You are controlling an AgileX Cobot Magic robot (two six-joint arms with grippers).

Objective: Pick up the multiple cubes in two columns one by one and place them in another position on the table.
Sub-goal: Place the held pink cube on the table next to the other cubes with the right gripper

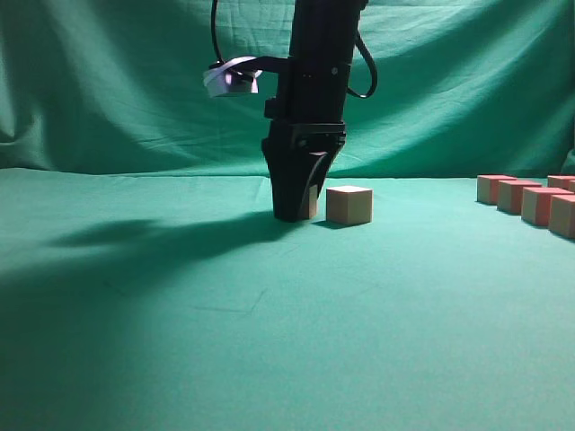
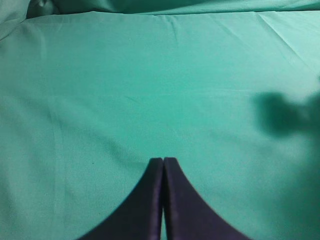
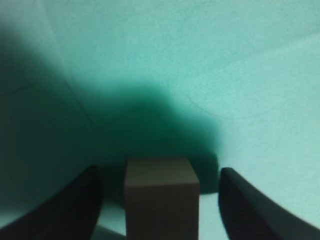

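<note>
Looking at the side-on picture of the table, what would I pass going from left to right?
The black right gripper standing on the green table → a lone pale cube right beside it → a cluster of red-topped cubes at the far right edge.

backdrop: draped green cloth (image 1: 108,81), creased | light: dim, shadowed at left

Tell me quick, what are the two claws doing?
Left gripper: shut, holding nothing.
Right gripper: open, a cube sits between its fingers, not squeezed.
</note>
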